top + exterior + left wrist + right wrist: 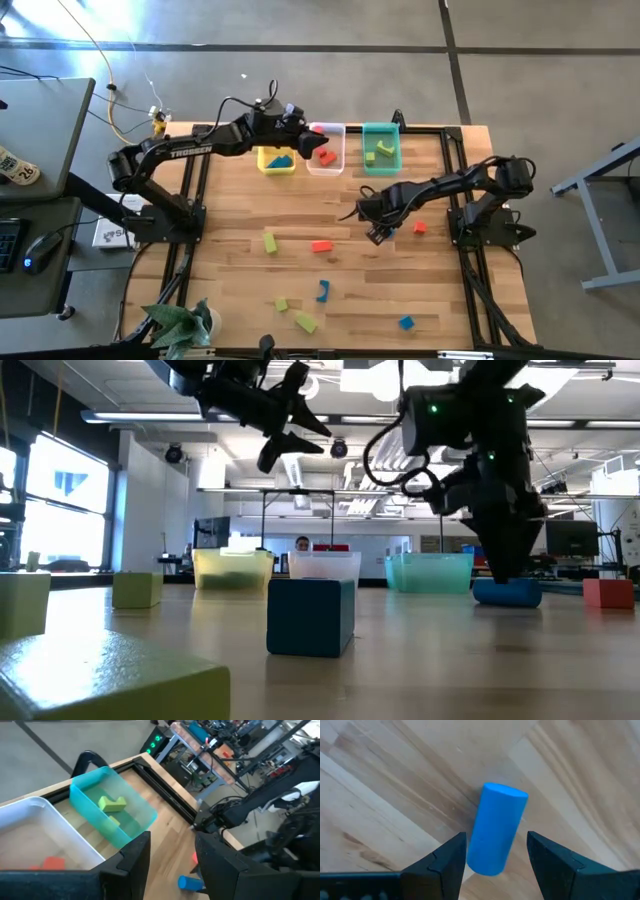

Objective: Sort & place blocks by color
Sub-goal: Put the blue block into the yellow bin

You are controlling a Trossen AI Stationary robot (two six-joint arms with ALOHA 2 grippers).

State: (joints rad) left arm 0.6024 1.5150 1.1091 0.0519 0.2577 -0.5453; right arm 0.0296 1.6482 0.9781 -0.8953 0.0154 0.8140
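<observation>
Right pincer point(492, 851) open, low over the counter point(240, 210), fingers either side of a blue cylinder point(496, 828) lying flat; not gripped. Left pincer point(172, 857) open, empty, raised above the clear bin point(326, 160). Green blocks point(112, 803) in teal bin point(112, 810), red point(52, 863) in clear bin. Other blocks scattered on counter.

We see a smooth blue cylinder block point(496, 828) lying on its side on the wood, a red cube point(420, 228) just beside it. Mid-table lie a yellow-green block point(270, 242) and a red-orange bar point(321, 246). Nearer the front edge sit a blue arch point(323, 291), two more yellow-green blocks point(281, 304) point(306, 322) and a blue cube point(406, 322).
</observation>
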